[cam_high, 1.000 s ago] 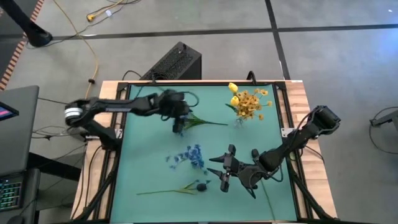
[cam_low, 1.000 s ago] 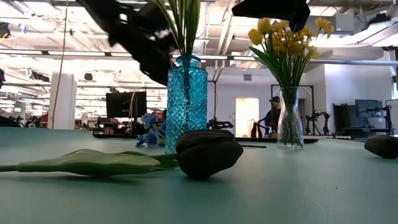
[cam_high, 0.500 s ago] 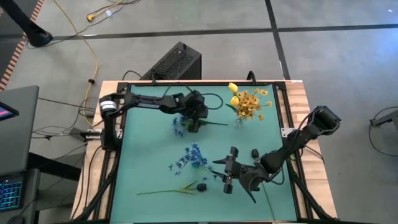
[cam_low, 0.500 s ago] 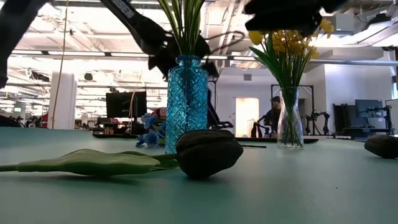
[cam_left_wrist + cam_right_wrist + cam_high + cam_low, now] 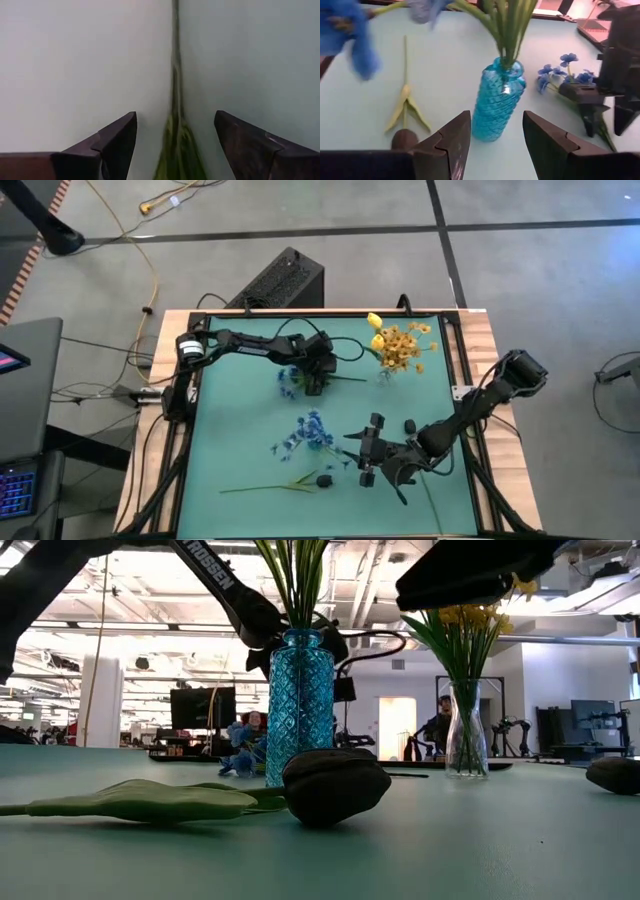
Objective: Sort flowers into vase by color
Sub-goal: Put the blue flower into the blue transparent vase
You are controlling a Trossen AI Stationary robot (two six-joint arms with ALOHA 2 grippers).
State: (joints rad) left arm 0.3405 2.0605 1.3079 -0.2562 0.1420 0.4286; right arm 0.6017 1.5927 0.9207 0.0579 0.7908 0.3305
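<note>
Since a second ago my left gripper (image 5: 314,380) has come down lower over the table, now spread open over a green stem (image 5: 175,100) beside blue flowers (image 5: 290,377) near the far edge, while my right gripper (image 5: 362,460), half open and holding nothing, hangs toward the near edge.

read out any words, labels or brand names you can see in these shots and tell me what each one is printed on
"TROSSEN": white letters on the dark arm link crossing the top of the low view, behind the blue vase.
Distant room screens in the low view: nothing readable.
High view and both wrist views: no readable text.
</note>
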